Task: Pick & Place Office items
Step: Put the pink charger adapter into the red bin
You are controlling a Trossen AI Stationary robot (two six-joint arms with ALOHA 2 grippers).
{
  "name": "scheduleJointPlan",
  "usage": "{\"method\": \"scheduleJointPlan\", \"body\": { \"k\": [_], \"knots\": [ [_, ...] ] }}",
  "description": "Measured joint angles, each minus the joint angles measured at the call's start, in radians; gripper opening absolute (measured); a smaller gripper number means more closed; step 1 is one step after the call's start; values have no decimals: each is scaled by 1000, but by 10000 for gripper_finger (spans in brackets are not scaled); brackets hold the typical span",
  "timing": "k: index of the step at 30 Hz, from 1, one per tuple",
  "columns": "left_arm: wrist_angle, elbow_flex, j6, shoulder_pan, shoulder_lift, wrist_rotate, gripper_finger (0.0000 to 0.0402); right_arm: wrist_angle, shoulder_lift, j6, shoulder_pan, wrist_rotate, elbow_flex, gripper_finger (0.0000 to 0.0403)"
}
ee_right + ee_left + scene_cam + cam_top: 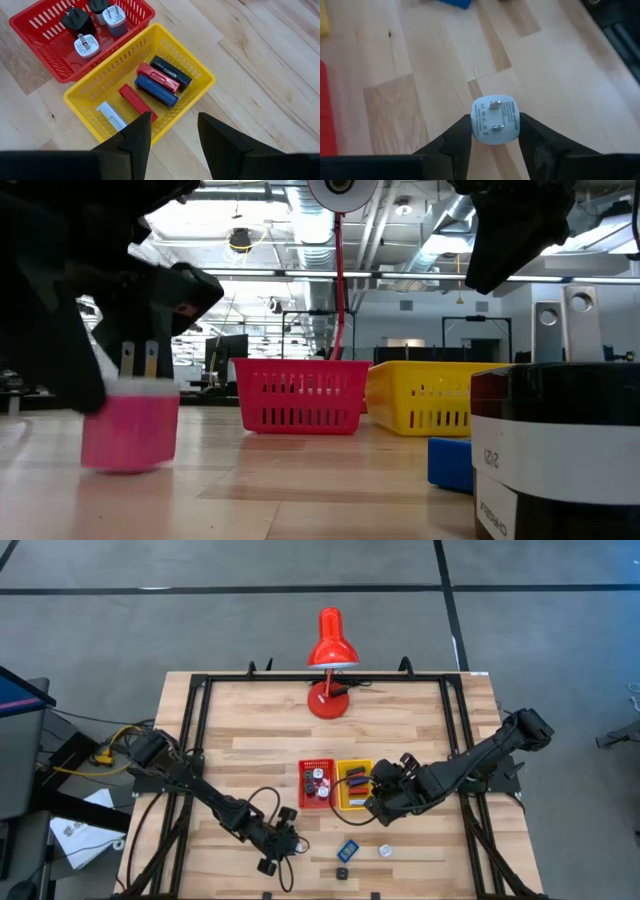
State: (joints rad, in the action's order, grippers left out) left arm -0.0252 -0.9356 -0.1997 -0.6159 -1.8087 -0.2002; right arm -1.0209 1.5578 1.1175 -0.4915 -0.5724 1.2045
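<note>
I see my left end effector (495, 131) pinching a white plug adapter (495, 119) over the counter (420, 75), while my right end effector (174, 131) hangs spread above the yellow basket (200, 70).

white plug adapter (495, 120): prongs up, between two dark fingers, lower centre | chargers (92, 27): two black, two white, red tray, upper left | flat staplers (156, 80): red, blue, black, white, yellow tray, centre | blue item (347, 849): table, lower centre
</note>
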Motion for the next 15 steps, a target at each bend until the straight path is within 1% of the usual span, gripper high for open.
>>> {"method": "scheduleJointPlan", "body": {
  "k": [4, 8, 12, 15],
  "knots": [
    [5, 0, 10, 0, 37, 0, 132, 0, 0, 0, 0, 0, 0, 154],
    [-3, 0, 38, 24, 101, -3, 131, 0, 0, 0, 0, 0, 0, 154],
    [-48, 0, 60, 95, 167, -57, 134, 0, 0, 0, 0, 0, 0, 154],
    [-54, 0, 65, 170, 202, -63, 134, 1, 0, 0, 0, 0, 0, 154]
  ]
}}
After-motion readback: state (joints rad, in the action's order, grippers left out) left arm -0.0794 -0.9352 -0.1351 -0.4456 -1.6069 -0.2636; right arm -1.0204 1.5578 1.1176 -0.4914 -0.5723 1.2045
